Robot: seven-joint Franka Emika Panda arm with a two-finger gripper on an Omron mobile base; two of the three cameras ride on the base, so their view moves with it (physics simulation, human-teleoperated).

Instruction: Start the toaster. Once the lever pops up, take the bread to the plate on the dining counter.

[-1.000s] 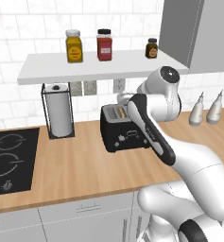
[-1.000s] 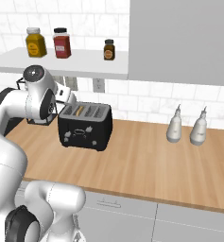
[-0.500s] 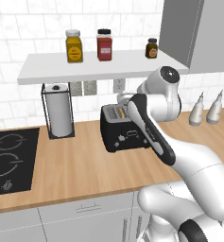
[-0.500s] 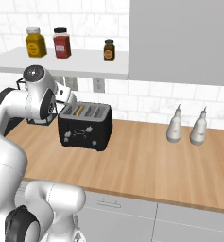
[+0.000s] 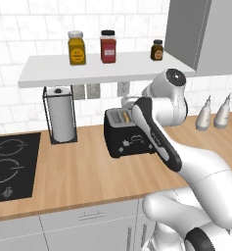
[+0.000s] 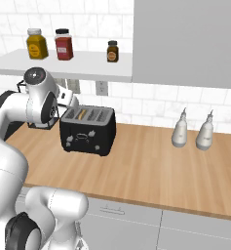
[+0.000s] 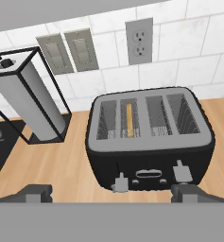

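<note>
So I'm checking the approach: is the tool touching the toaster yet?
Apart. In the hand view the open tool hangs above and in front of the toaster, with clear space between.

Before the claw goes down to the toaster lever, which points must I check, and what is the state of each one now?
1. Bread sits in a toaster slot, second from the left in the hand view: ok.
2. Claw open, holding nothing: ok.
3. Claw above the toaster's front face: ok.
4. Levers on the front face in sight: ok.
5. Which lever serves the bread's slot: cannot tell.
6. Paper towel holder apart from the toaster: ok.
</note>
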